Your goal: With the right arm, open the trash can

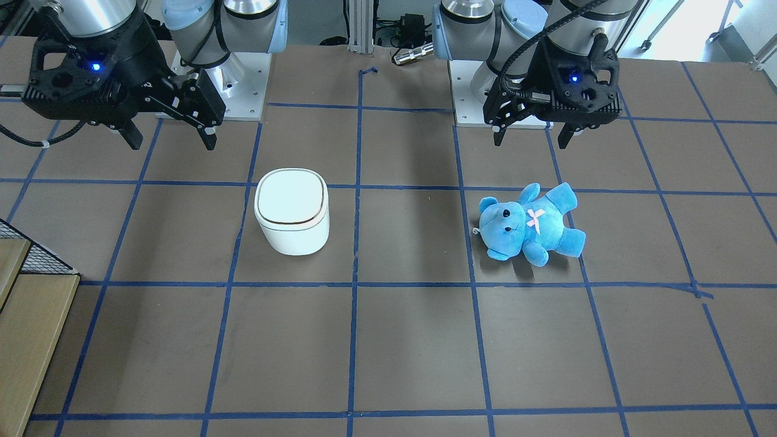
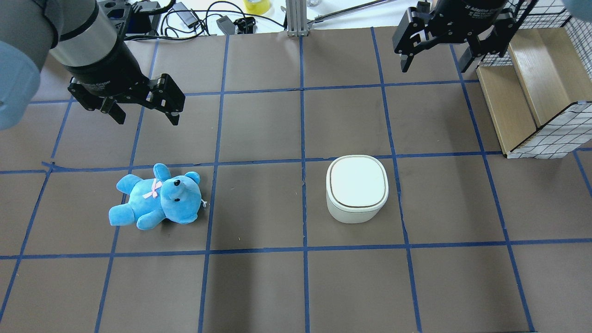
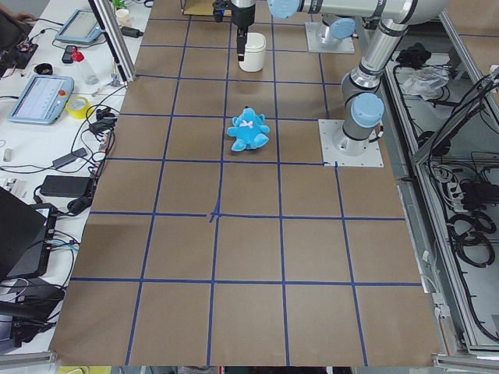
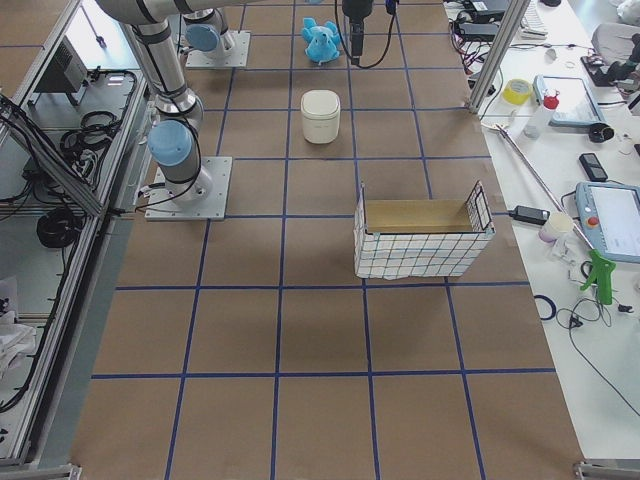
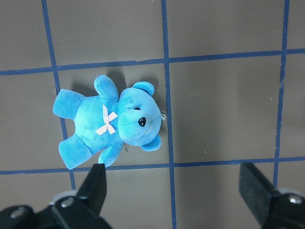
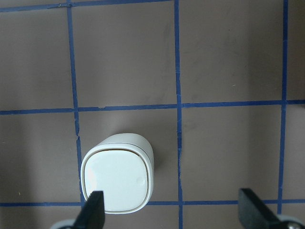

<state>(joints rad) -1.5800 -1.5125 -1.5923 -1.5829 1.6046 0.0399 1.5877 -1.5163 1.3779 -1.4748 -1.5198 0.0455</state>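
Observation:
The white trash can [image 1: 292, 209] stands upright on the brown table with its lid shut; it also shows in the overhead view [image 2: 357, 187] and the right wrist view [image 6: 118, 179]. My right gripper [image 1: 172, 141] is open and empty, and hangs above the table behind the can and off to one side, apart from it; it also shows in the overhead view [image 2: 434, 64]. In the right wrist view the can sits low and left, by the left fingertip [image 6: 93, 210]. My left gripper [image 1: 531, 139] is open and empty above a blue teddy bear [image 1: 529, 223].
The teddy bear [image 2: 157, 198] lies on its back on the robot's left half of the table. A wire basket with wooden boards [image 2: 532, 92] stands at the table's right end, near my right gripper. Blue tape lines grid the table.

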